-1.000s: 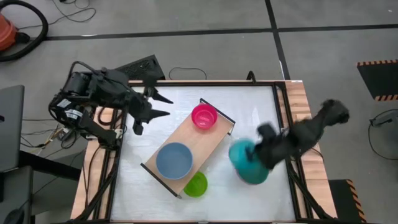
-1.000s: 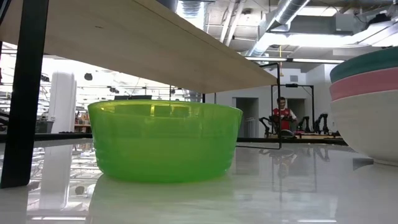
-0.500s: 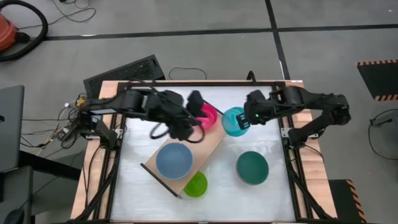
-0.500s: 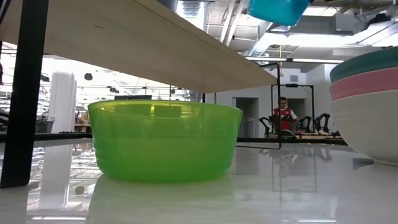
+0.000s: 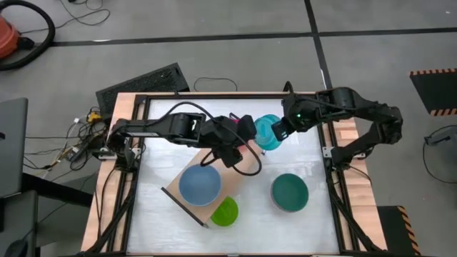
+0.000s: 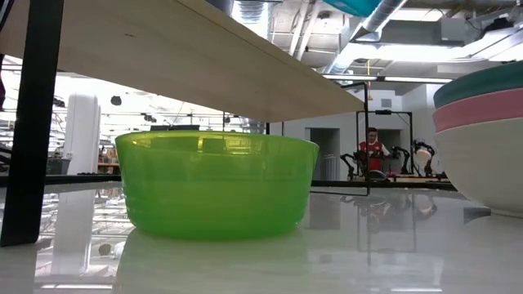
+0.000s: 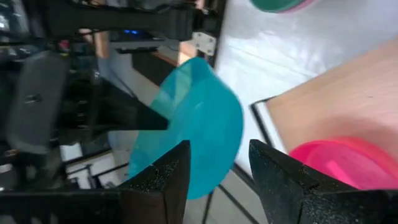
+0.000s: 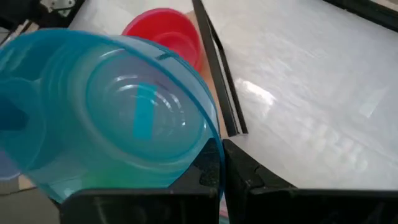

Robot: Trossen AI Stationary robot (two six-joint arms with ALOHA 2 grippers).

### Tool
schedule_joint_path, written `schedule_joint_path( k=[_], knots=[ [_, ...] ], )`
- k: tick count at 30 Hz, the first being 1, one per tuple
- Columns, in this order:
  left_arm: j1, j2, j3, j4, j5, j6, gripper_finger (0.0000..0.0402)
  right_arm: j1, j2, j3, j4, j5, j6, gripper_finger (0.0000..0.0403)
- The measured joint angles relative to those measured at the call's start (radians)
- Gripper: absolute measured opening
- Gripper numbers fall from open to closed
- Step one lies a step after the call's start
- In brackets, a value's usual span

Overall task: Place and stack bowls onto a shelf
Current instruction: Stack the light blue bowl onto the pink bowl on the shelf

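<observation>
The white counter (image 5: pixel 300 157) carries the shelf (image 5: pixel 239 165), a long light-wood board lying diagonally, its long axis running from the near-left corner up toward the far right. On its near end sits the blue bowl (image 5: pixel 200 183), opening up; the magenta bowl (image 7: pixel 339 163) sits at its far end, mostly hidden under the arms from above. The teal bowl (image 5: pixel 289 192) tops a stack standing on the counter right of the shelf, and the lime green bowl (image 5: pixel 225 211) rests beside the shelf's near edge. The right claw (image 5: pixel 274 131) pinches the rim of the cyan bowl (image 5: pixel 267 132), held tilted above the shelf's far end. The left claw (image 5: pixel 244 133) hangs parted and empty just beside it.
</observation>
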Motion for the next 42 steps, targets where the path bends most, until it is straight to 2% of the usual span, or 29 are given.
schedule_joint_path(
  k=[7, 13, 18, 25, 29, 34, 42],
  knots=[
    [0.001, -0.001, 0.001, 0.053, 0.006, 0.084, 0.0153, 0.000, 0.035, 0.000, -0.006, -0.039, -0.047, 0.0023],
    [0.000, -0.001, 0.001, 0.007, 0.039, 0.155, 0.0153, 0.000, 0.061, 0.000, 0.000, -0.078, -0.088, 0.0023],
    [0.004, 0.000, -0.040, -0.036, 0.038, 0.163, 0.0153, 0.000, 0.058, 0.000, 0.002, -0.100, -0.097, 0.0023],
    [0.003, -0.001, -0.043, -0.013, 0.022, 0.163, 0.0151, 0.000, 0.057, -0.001, 0.013, -0.103, -0.126, 0.0023],
    [0.003, -0.001, -0.043, -0.032, 0.011, 0.186, 0.0111, 0.000, 0.059, -0.001, 0.021, -0.103, -0.140, 0.0023],
    [0.003, -0.001, -0.043, -0.049, 0.017, 0.208, 0.0021, 0.001, 0.060, -0.001, 0.018, -0.105, -0.154, 0.0023],
    [0.002, -0.001, -0.044, -0.054, 0.018, 0.224, 0.0005, 0.000, 0.071, -0.001, 0.031, -0.124, -0.226, 0.0023]
  ],
)
